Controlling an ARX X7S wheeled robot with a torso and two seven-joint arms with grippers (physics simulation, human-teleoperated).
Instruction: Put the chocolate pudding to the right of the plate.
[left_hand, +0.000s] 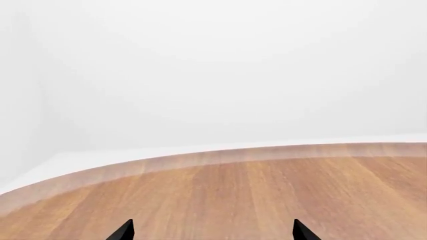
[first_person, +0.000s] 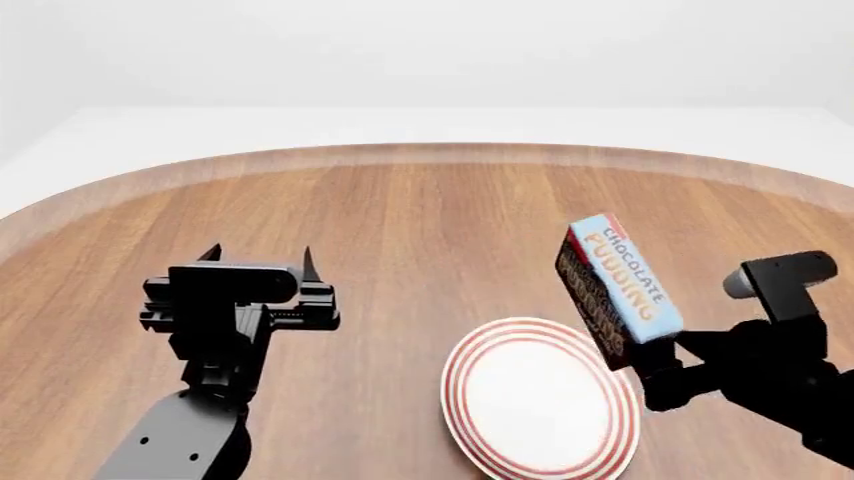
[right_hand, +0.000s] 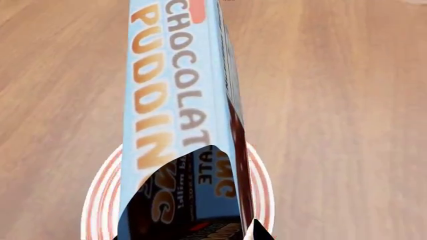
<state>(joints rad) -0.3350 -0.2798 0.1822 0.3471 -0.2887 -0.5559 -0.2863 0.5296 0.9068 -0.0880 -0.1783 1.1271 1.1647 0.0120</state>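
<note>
While I watch the head view, my right gripper (first_person: 663, 362) has its jaws clamped on the near end of the dark brown chocolate pudding carton with the light blue lettered top (first_person: 617, 288), holding it tilted in the air. It hangs over the right part of the round white plate with red rings (first_person: 534, 410), which lies on the round wooden table (first_person: 400, 230). From the right wrist camera the carton (right_hand: 179, 115) fills the view with the plate (right_hand: 100, 195) below it. My left gripper (first_person: 256, 256) hovers well to the left over bare wood, jaws wide apart and holding nothing; its black fingertips (left_hand: 123, 231) show at the frame edge.
</note>
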